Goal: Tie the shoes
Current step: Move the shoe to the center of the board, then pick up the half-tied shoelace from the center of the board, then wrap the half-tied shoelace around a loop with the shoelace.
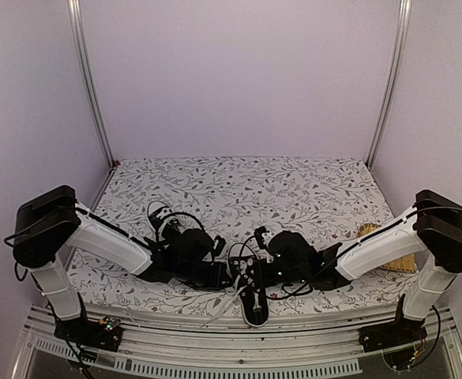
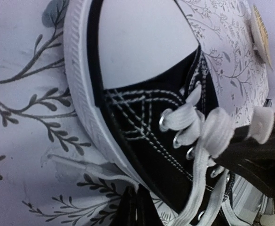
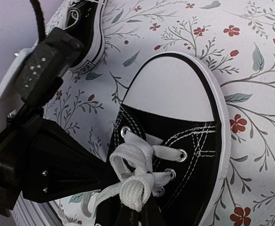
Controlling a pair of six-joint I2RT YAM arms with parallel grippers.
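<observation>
Claw against claw at the shoe (image 1: 254,304) on the worktop's (image 1: 294,189) near edge: pinched, apparently, a lace end (image 2: 92,168) in left claw (image 2: 135,207) and a lace loop (image 3: 132,190) in right claw (image 3: 136,214); judged mid-knot, next needing opposed pulls.

Looks like a robotics lab cell, not anybody's home. Plain pale walls (image 1: 238,71) box the table in on three sides, and aluminium uprights (image 1: 91,95) run up the back corners. The left arm (image 1: 108,241) and right arm (image 1: 381,249) sit bolted on a slotted metal rail (image 1: 215,367) at the front edge, with a bare circuit board (image 1: 104,325) by one base. The only homey bit is the floral cloth (image 1: 294,181) on top.
</observation>
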